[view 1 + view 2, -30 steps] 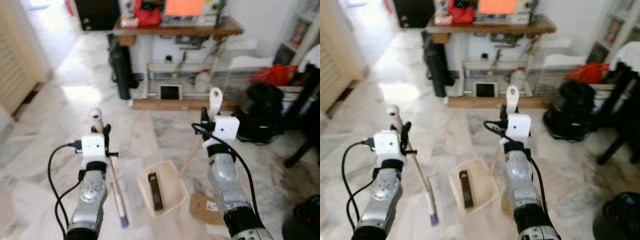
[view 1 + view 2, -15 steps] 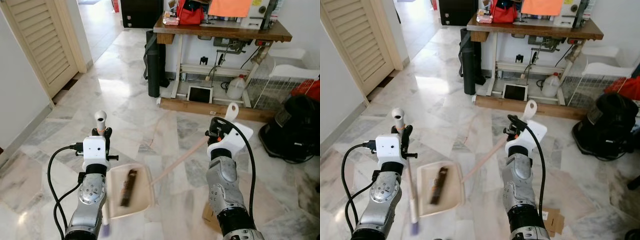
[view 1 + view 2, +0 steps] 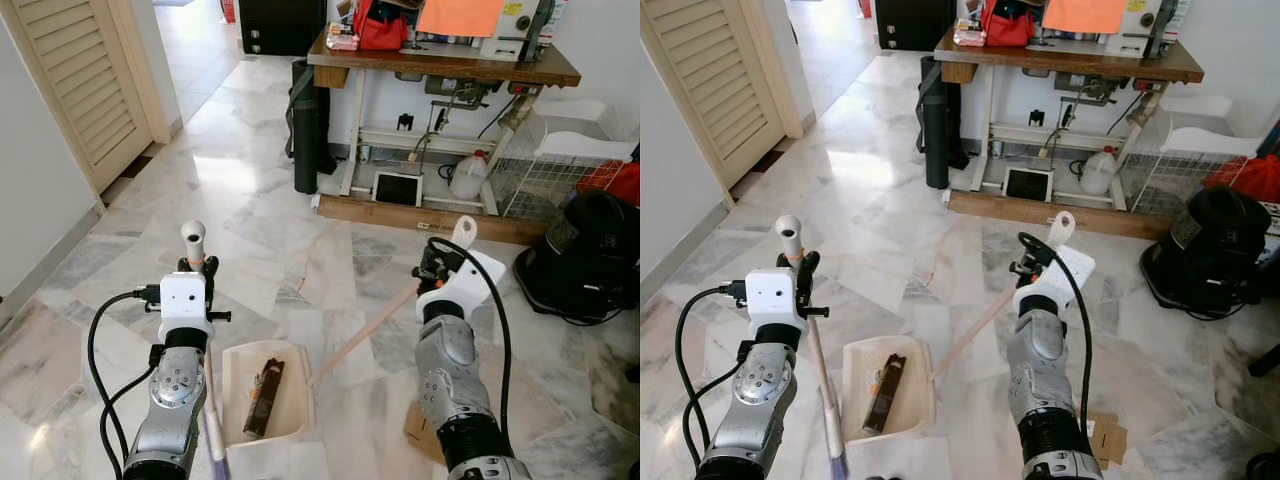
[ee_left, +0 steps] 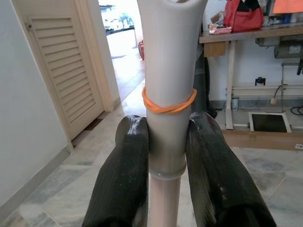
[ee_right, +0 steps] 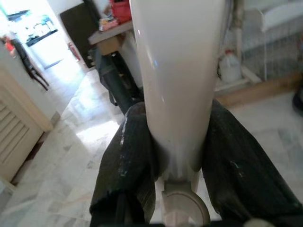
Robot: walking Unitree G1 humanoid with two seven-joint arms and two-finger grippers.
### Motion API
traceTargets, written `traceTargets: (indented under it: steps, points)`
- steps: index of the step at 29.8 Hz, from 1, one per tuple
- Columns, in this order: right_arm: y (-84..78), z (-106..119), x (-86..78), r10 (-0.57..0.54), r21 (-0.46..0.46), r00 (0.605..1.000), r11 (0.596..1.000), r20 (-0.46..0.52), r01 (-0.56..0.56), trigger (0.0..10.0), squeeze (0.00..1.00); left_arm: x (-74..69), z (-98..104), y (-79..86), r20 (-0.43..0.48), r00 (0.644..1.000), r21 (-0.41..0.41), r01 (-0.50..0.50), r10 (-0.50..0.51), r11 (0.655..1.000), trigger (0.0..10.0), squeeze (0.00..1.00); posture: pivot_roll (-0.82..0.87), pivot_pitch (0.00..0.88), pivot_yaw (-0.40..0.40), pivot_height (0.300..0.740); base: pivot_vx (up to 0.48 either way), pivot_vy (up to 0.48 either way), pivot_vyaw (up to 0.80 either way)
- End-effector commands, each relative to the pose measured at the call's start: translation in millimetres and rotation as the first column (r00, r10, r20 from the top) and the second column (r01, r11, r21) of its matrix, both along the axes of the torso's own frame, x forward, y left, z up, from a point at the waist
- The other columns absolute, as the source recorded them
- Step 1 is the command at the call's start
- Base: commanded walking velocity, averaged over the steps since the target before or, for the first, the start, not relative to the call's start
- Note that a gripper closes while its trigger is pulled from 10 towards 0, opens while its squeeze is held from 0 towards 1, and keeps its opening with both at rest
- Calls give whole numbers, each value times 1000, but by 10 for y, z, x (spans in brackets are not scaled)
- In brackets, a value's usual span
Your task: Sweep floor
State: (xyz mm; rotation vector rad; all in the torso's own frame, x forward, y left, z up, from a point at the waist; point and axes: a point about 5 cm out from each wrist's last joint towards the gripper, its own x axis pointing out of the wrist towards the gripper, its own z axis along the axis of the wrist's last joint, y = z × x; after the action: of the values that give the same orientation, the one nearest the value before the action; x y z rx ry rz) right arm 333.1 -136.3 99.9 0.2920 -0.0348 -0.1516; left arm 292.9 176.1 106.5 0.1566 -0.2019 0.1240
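Observation:
My left gripper [image 3: 192, 270] is shut on the white grip of a broom handle [image 4: 168, 90], just below an orange rubber band [image 4: 168, 105]. The broom stick [image 3: 212, 400] slants down to the floor beside my left arm. My right gripper [image 3: 438, 264] is shut on the white grip [image 5: 175, 71] of a long beige dustpan handle [image 3: 362, 336]. That handle runs down and to the left, to a cream dustpan [image 3: 232, 395] resting on the marble floor between my arms. A dark brown piece of debris [image 3: 262, 397] lies inside the pan.
A sewing table [image 3: 440, 65] stands ahead with a black tube [image 3: 305, 125], a white jug [image 3: 467, 175] and a wooden plank [image 3: 420, 215] below it. A black vacuum [image 3: 590, 255] sits at right, a louvred door [image 3: 85, 90] at left. Flat cardboard [image 3: 412, 425] lies by my right arm.
The camera swung left and steadied. The dustpan slid leftward across the floor, from near my right arm to beside the broom. Both grippers kept their hold.

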Motion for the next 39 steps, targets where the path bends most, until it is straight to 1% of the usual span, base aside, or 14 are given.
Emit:
traceTargets:
  steps: [1, 3, 5, 8, 13, 16, 23, 32, 39]
  points:
    - [54, 137, 37, 30, -56, 997, 998, 68, -26, 10000, 0, 23, 135, -21, 56, 998, 22, 18, -19, 1000, 10000, 0, 111, 0, 2, 740, 0, 0, 0]
    - [89, 153, 33, 52, -80, 996, 996, 79, -46, 10000, 0, 17, 130, -19, 55, 998, 20, 16, -17, 1000, 10000, 0, 108, 0, 2, 740, 0, 0, 0]
    - [109, 168, 29, 63, -79, 994, 995, 88, -56, 10000, 0, 11, 125, -21, 55, 998, 17, 14, -15, 1000, 10000, 0, 107, 0, 1, 740, 0, 0, 0]
    - [100, 179, 33, 55, -79, 994, 996, 93, -48, 10000, 0, 14, 131, -36, 58, 998, 3, 11, -11, 1000, 10000, 0, 107, 0, -1, 740, 0, 0, 0]
    - [95, 197, 34, 63, -114, 992, 992, 107, -50, 10000, 0, 17, 150, -55, 68, 997, -11, 21, -20, 1000, 10000, 0, 108, 0, -3, 740, 0, 0, 0]
    - [102, 202, 35, 67, -117, 992, 992, 108, -54, 10000, 0, 15, 159, -58, 71, 997, -19, 28, -26, 999, 10000, 0, 111, 0, -4, 740, 0, 0, 0]
    - [123, 218, 33, 75, -125, 990, 990, 118, -60, 10000, 0, -2, 154, -64, 69, 997, -22, 31, -29, 999, 10000, 0, 115, 0, -4, 740, 0, 287, 0]
    - [139, 218, 17, 78, -117, 989, 991, 128, -63, 10000, 0, -28, 137, -73, 60, 998, -27, 34, -32, 999, 10000, 0, 118, 0, -1, 740, 0, 264, 708]
    - [181, 209, 9, 93, -112, 987, 991, 130, -79, 10000, 0, -37, 145, -104, 66, 997, -19, 50, -48, 999, 10000, 0, 120, 0, 3, 740, 0, 0, 0]
